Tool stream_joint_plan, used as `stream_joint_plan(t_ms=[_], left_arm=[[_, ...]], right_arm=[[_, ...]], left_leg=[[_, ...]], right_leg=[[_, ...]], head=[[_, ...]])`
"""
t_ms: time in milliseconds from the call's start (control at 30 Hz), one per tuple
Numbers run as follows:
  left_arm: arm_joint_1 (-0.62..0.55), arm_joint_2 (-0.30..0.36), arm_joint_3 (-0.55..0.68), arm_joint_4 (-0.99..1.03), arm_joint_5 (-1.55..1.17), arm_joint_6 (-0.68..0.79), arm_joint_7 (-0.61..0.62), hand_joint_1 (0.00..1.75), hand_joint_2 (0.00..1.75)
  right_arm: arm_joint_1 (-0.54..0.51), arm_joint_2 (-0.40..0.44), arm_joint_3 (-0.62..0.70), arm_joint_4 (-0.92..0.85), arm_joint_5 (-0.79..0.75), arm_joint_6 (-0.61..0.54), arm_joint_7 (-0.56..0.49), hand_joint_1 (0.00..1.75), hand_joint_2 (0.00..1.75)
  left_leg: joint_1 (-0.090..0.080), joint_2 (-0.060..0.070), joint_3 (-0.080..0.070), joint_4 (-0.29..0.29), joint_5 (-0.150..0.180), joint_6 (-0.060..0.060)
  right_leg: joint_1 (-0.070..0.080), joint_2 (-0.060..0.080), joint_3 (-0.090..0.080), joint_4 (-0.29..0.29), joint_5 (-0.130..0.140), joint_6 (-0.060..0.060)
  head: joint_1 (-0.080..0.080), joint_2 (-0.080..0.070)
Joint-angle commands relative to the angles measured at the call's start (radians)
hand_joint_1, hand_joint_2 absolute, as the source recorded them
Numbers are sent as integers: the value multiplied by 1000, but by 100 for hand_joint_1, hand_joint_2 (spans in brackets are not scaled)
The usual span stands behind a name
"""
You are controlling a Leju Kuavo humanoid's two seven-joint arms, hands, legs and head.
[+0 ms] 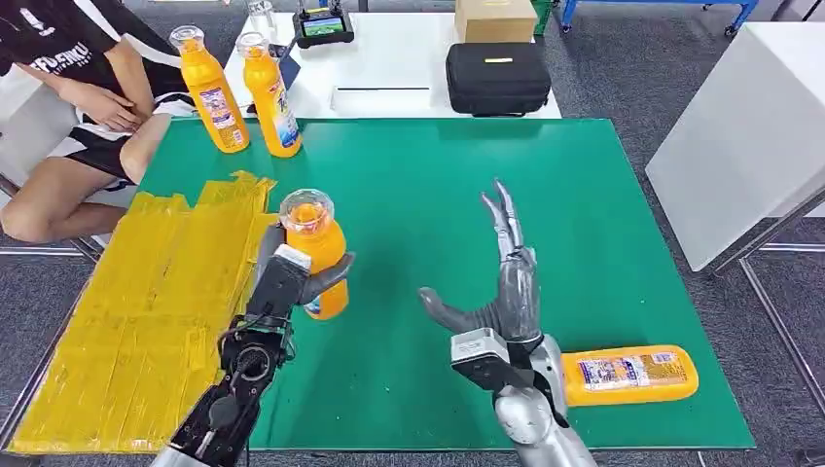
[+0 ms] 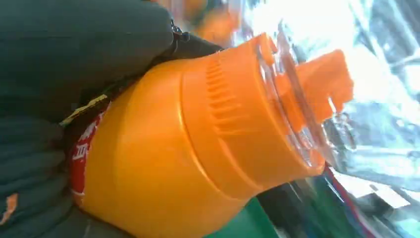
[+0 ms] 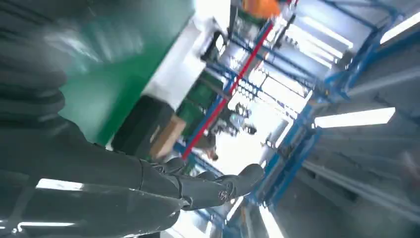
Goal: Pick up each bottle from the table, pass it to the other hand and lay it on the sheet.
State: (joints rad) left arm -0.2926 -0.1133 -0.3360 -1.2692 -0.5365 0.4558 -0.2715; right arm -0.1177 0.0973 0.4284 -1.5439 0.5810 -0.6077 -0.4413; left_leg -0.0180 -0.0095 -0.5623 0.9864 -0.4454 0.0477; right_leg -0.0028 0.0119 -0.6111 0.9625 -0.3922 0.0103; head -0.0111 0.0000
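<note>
Head view shows you the left hand (image 1: pixel 292 277), fingers wrapped around an upright orange plastic bottle (image 1: pixel 316 248) above the green counter (image 1: pixel 438 195), beside the right hand (image 1: pixel 501 292), fingers spread wide, seemingly ready for the handover.

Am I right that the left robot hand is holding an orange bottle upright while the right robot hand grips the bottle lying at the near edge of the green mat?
Not quite. In the head view the right robot hand is open and holds nothing; the lying bottle rests on the green mat beside that arm. The left robot hand does hold an orange bottle upright.
</note>
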Motion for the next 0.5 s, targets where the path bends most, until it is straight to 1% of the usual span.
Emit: stream_joint_plan(t_ms=[33,67,100,133,167,200,233,267,300,333,367,400,433,500], left_arm=[[-70,51,129,133,-948,173,336,175,175],[-74,50,131,146,-954,172,333,175,175],[-92,51,134,190,-977,146,332,175,175],[-108,70,117,221,-1034,135,369,175,175],[-145,152,-26,263,-1034,107,497,175,175],[-160,174,-75,284,-1034,91,540,175,175],[-189,210,-161,320,-1034,69,617,175,175],[-211,232,-229,352,-1034,44,668,175,175],[-226,234,-244,408,-1034,22,687,175,175],[-237,239,-260,440,-1034,5,698,175,175],[-255,242,-280,488,-1034,-20,709,175,175],[-259,241,-273,510,-1034,-26,702,175,175],[-268,236,-259,549,-1034,-44,688,175,175],[-283,217,-204,639,-1034,-52,648,175,175]], right_arm=[[65,-36,-121,-182,39,12,42,0,175],[67,-36,-124,-179,39,9,41,0,175],[71,-39,-132,-176,40,1,41,0,175],[73,-44,-136,-175,39,-1,37,0,175],[75,-48,-141,-173,37,1,34,0,175],[76,-50,-143,-173,37,4,32,0,175],[78,-53,-145,-172,42,11,31,0,175],[79,-55,-147,-169,48,15,30,0,175],[76,-53,-151,-161,52,22,31,0,175],[75,-52,-153,-157,55,26,33,0,175],[69,-50,-156,-149,60,32,35,0,175],[65,-50,-157,-145,60,35,35,0,175],[60,-49,-159,-140,61,38,36,0,175],[54,-45,-161,-134,63,46,37,0,175]], left_leg=[[1,0,6,-1,-2,-4],[1,0,4,-1,-1,-3],[1,-1,6,-1,-2,-4],[1,-1,3,-1,-1,-2],[1,-1,6,-1,-2,-4],[1,-2,4,-1,-1,-3],[2,-3,5,-1,-1,-4],[1,-3,4,-1,0,-3],[1,-4,4,-1,-1,-4],[0,-2,4,-1,0,-3],[1,-2,6,-1,-1,-4],[0,-1,4,-1,0,-3],[2,-2,7,-1,-1,-5],[1,0,5,-1,-1,-4]], right_leg=[[1,-1,6,-1,-2,0],[1,-2,4,-1,-1,0],[1,-3,6,-1,-2,0],[1,-1,4,-1,-1,0],[1,-3,7,-2,-2,0],[1,-3,5,-1,-1,0],[1,-4,7,-1,-2,0],[0,-4,5,-1,-1,0],[1,-5,6,-1,-2,0],[0,-3,4,-1,-1,0],[1,-3,6,-1,-2,0],[0,-2,4,-1,-1,0],[1,-4,7,-1,-2,0],[1,-1,5,-1,-1,0]], head=[[0,0],[0,0],[0,0],[0,0],[0,0],[0,0],[0,0],[0,0],[0,0],[0,0],[0,0],[0,0],[0,0],[0,0]])
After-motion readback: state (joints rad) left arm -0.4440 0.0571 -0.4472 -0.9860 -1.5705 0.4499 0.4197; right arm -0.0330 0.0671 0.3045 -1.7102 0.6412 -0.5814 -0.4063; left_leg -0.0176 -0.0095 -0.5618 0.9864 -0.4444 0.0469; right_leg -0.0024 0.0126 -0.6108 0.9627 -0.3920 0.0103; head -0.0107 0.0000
